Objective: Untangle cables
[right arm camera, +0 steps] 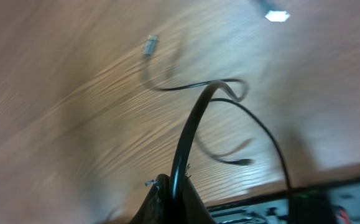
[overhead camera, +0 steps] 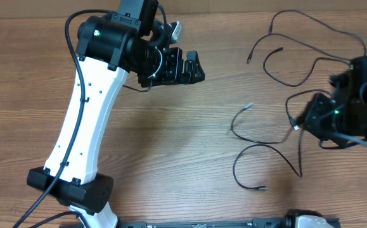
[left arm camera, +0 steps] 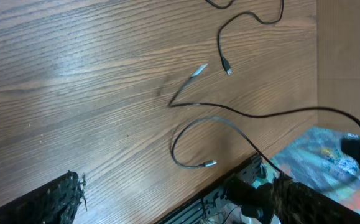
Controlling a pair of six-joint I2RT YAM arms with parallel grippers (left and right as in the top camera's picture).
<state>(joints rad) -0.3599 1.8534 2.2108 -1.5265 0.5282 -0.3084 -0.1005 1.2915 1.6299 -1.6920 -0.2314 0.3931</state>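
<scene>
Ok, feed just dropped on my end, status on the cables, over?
Left pincer open, empty, above table. Right pincer shut on one cable. Other cables loose on table, some crossing. Nothing in the way.

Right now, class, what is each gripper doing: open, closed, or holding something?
Left gripper: open, holding nothing.
Right gripper: closed on a black cable.

Brown wood-grain table (overhead camera: pixel 189 139): smooth, low satin sheen. Thin black cables (right arm camera: pixel 184 140): smooth plastic jacket, slight gloss. Small silver plug tips (left arm camera: pixel 210 164): bare shiny metal. White robot arm shell (overhead camera: pixel 85 120): smooth glossy plastic. Black joint housings (overhead camera: pixel 110 41): duller plastic.
</scene>
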